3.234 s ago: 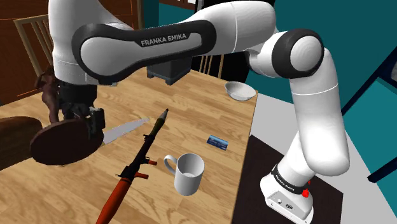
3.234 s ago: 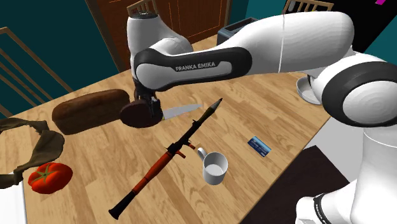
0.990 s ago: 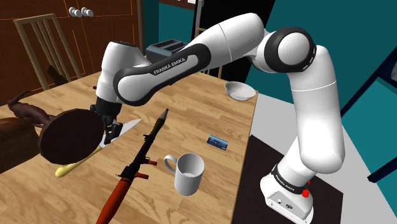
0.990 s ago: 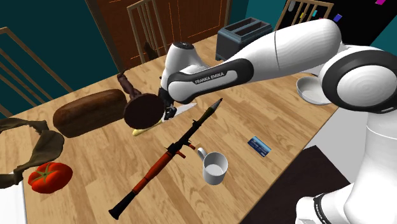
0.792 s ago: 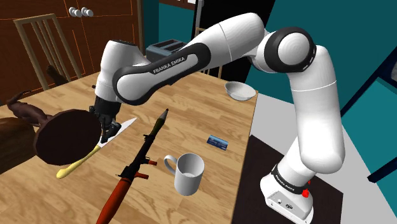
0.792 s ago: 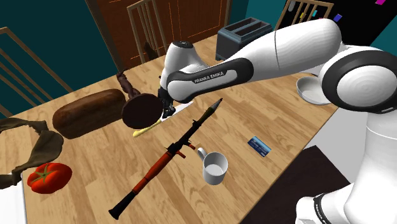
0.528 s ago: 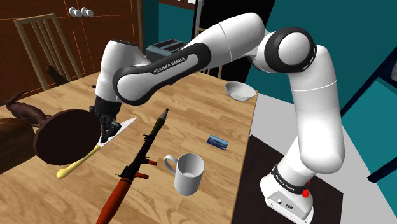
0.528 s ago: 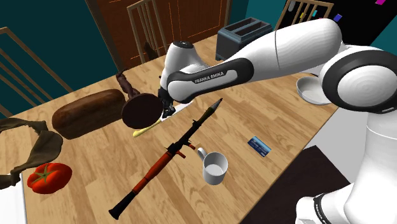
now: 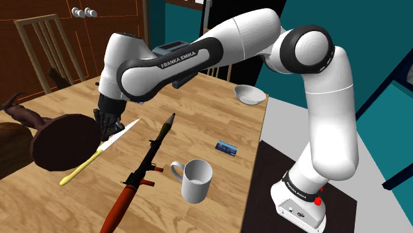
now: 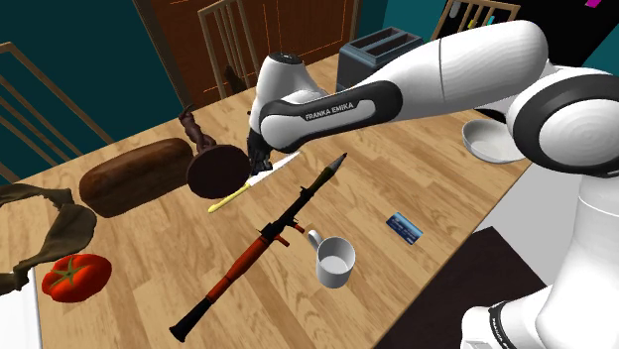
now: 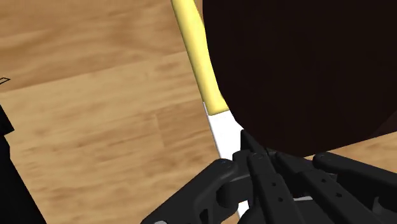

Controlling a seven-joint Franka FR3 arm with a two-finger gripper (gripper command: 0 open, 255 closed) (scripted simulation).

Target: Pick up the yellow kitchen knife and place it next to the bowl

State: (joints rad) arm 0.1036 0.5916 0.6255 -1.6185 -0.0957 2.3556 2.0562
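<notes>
Wooden table (image 9: 198,112) beneath teal walls (image 10: 99,50), where the claw (image 9: 108,129) clasps the yellow-handled knife (image 9: 99,151).

In my shoulder view, the knife (image 9: 99,151) runs just beside the figurine's round base, on its right, with the launcher (image 9: 142,169) further right on the table (image 9: 218,112). The mug (image 9: 196,180) stands right of the launcher, the card (image 9: 226,147) behind the mug, and the bowl (image 9: 250,94) at the far right corner. In my second exterior view, the loaf (image 10: 134,174) lies left of the figurine, with the tomato (image 10: 77,276) in front of the loaf.
</notes>
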